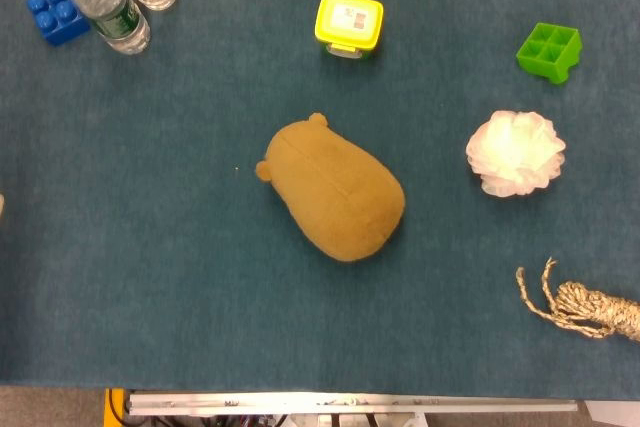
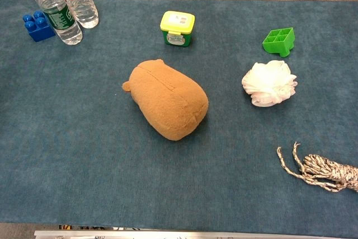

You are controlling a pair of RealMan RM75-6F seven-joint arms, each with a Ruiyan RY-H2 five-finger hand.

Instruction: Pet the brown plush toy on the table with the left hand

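At the far left of your table [image 1: 150, 277] sits a blue building block [image 1: 57, 14], and just beside it stand two clear water bottles [image 1: 112, 9], the nearer one with a green label, the farther with a red and white one. Moving right, the brown plush toy [image 1: 335, 190] lies near the middle of the blue cloth, well apart from everything else; its seam runs along its back, two small ears show at the end toward the far left, and its rounder end points toward the near right. Beyond it, toward the far edge, you have a yellow-lidded container [image 1: 349, 23] with a green body in the chest view. Further right a green grid-shaped block [image 1: 549, 51] sits near the far edge, with a white mesh bath pouf [image 1: 516, 152] nearer you. At the near right a bundle of braided rope [image 1: 585, 305] runs off the frame edge. Neither of your hands appears in either view, so nothing can be told about their fingers.
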